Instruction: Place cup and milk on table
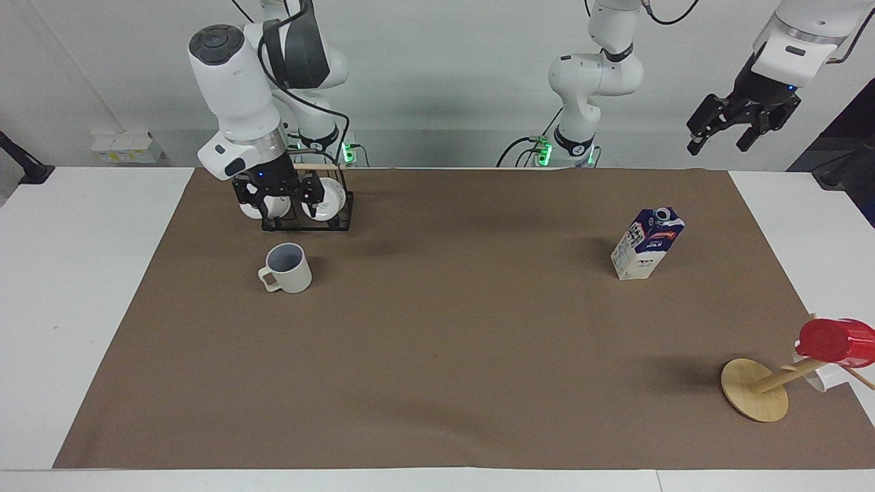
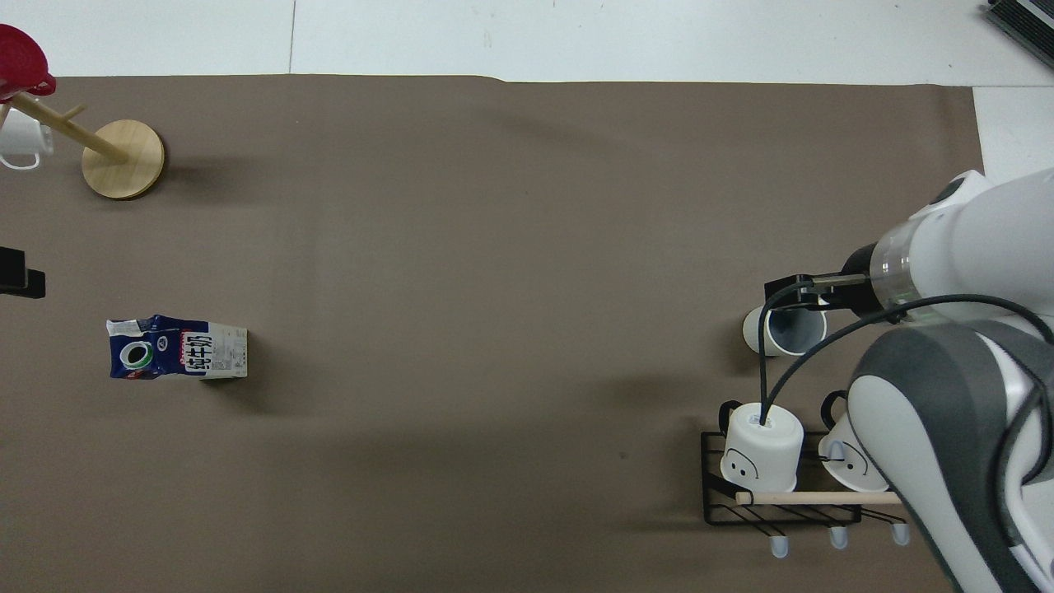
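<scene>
The right arm bends down from its base, wrist vertical, its end effector [image 1: 281, 203] pointing straight down with fingers spread, empty, high over the cream cup by the mug rack [image 1: 340, 217]. The left arm waits raised well away from the rack, its end effector [image 1: 720, 141] open and empty.

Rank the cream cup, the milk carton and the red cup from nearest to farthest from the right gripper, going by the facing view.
Right gripper hangs open over the cream cup.
1. Cream cup, below it.
2. Milk carton, toward the left arm's end.
3. Red cup, on the wooden stand at that end's corner.

Plain pale wall [image 1: 437, 102]; white power strip [image 1: 126, 147] at wall foot.
</scene>
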